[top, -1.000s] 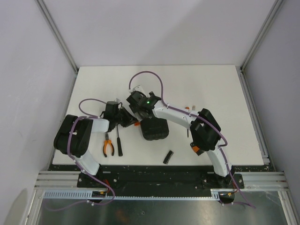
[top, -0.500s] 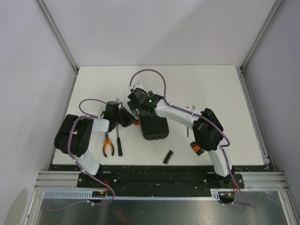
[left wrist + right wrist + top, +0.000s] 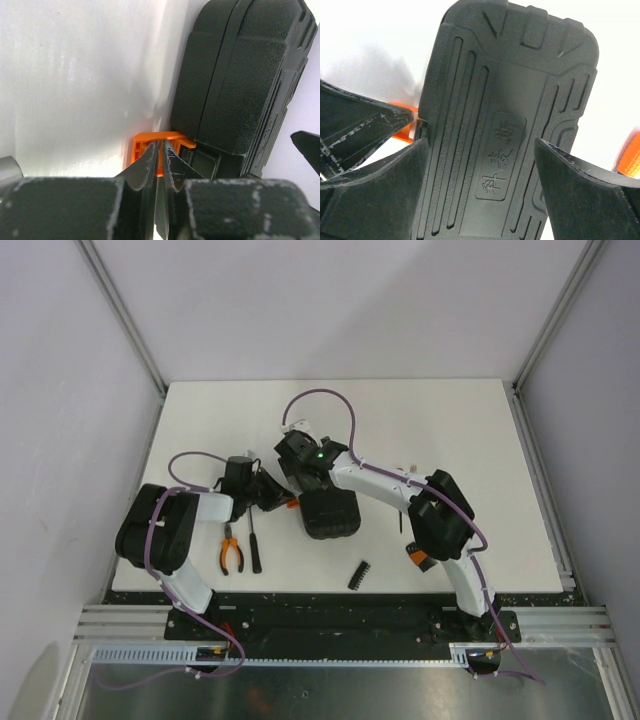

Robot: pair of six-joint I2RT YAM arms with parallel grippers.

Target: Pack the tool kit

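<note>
The left gripper [image 3: 161, 150], reaching right, is pinching the orange latch [image 3: 145, 142] of the case [image 3: 510, 75]. The right gripper [image 3: 480, 142] is straddling the lid, jaws spread wide. The embossed characters [image 3: 502, 150] are illegible.

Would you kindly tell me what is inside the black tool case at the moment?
Its inside is hidden: the tool case is shut, the left gripper pinching its orange latch. Pliers, a screwdriver and a ridged black strip lie outside on the table.
</note>
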